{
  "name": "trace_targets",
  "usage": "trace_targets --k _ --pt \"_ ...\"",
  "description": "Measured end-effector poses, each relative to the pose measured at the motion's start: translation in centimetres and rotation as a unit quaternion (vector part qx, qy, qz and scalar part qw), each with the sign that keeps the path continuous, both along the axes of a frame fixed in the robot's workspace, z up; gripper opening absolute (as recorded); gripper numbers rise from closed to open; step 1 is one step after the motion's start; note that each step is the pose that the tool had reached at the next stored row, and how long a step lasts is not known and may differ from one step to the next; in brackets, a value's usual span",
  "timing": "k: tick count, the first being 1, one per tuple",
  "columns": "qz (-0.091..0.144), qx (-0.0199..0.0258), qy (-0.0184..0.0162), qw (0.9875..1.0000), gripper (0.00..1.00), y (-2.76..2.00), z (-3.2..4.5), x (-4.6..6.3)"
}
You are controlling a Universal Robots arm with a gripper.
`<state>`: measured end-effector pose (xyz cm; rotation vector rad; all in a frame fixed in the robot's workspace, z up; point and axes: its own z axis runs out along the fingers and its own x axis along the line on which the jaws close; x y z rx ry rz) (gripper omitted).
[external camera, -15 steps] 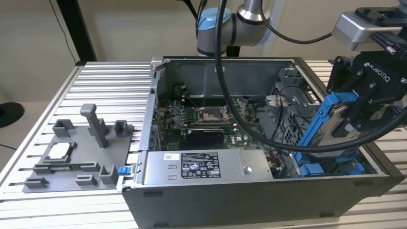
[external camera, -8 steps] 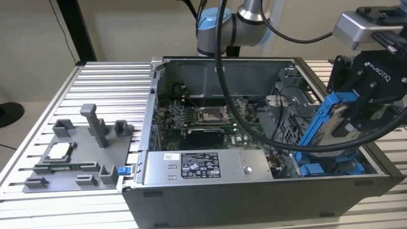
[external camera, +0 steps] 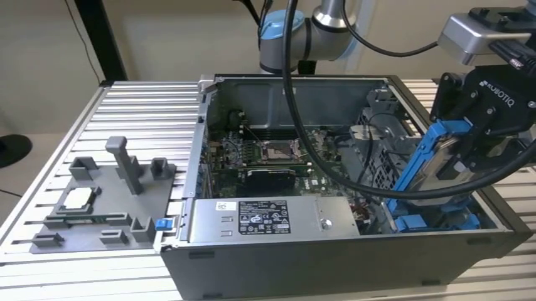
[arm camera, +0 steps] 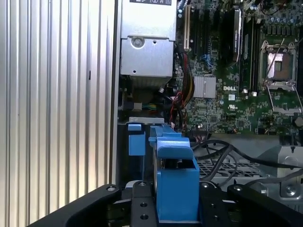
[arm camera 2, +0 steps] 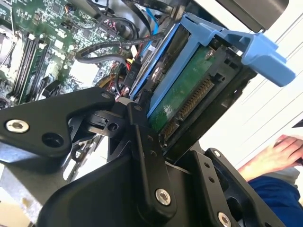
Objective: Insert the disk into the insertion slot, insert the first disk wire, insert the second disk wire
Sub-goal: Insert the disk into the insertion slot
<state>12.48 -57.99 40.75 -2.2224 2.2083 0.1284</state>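
One Disk Clamped Over the Slot

We see the gripper (external camera: 459, 153) with fingers clamped on the disk (external camera: 423, 160) (arm camera 2: 189, 90) (arm camera: 176, 189), held between them in its blue frame. It hangs tilted just above the insertion slot (external camera: 435, 221), at the exterior view's right of the computer case (external camera: 335, 263).

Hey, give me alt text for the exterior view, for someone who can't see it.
A robot gripper holds the disk, tilted, over the blue-railed slot at the exterior view's right end of an open computer case. The case sits on a slatted metal table, with a grey tray on the view's left.
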Motion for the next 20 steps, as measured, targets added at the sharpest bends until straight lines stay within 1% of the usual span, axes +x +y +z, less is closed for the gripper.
trace_targets --k 2,4,8,10,13,16,20 --pt "0.000 0.0000 0.0000 1.0000 0.00 0.00 -0.02 0.0" --pt "0.000 -0.0003 0.0011 1.0000 0.00 0.01 -0.20 0.0" --pt "0.000 0.0001 0.0028 1.0000 0.00 0.00 -0.92 0.0" --pt "0.000 0.0001 0.0040 1.0000 0.00 0.01 -0.96 0.0" --pt "0.000 0.0001 0.0043 1.0000 0.00 0.00 -0.97 0.0" --pt "0.000 0.0006 0.0043 1.0000 0.00 0.00 -0.73 0.0" --pt "0.000 0.0002 0.0059 1.0000 0.00 0.00 0.14 0.0"
